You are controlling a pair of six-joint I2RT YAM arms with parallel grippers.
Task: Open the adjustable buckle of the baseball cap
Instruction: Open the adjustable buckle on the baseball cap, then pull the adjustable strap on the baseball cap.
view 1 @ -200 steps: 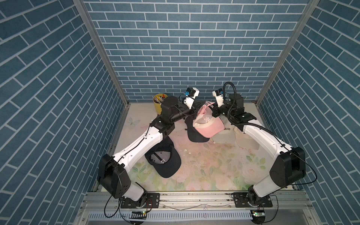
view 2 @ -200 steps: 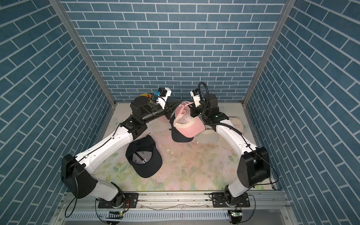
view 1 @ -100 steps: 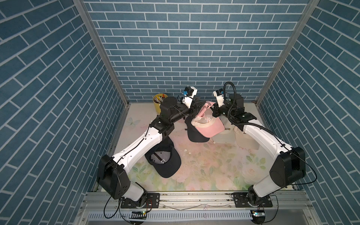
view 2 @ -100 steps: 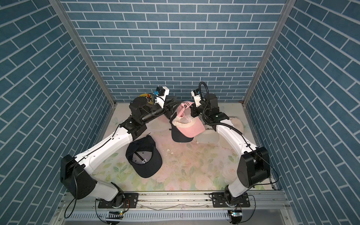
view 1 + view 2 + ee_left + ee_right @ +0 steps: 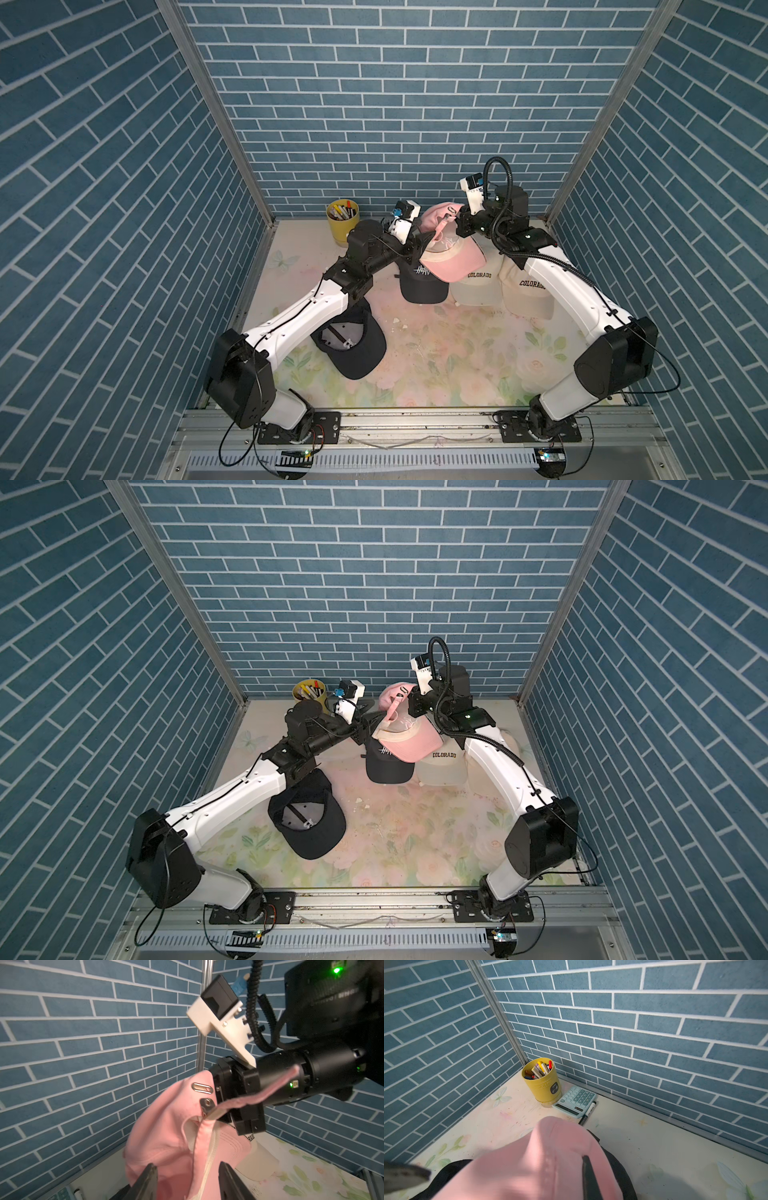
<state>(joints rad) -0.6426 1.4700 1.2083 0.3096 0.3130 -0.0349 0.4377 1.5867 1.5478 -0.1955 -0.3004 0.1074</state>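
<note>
in both top views the pink cap [image 5: 453, 257] hangs above the bench [image 5: 436, 353], pinched at its back by the right hand [image 5: 456, 227].

left wrist view: the left hand [image 5: 188, 1165] is spread astride the cap. better to close it on the strap [image 5: 259, 1095] near the buckle [image 5: 206, 1103] and pull straight. whether the strap is threaded is unclear.

right wrist view: the buckle is hidden behind cloth.

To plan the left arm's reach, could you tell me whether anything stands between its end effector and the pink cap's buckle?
Nothing separate: the buckle shows clearly beyond the open left end effector, with only fabric of the pink cap between them.
</note>
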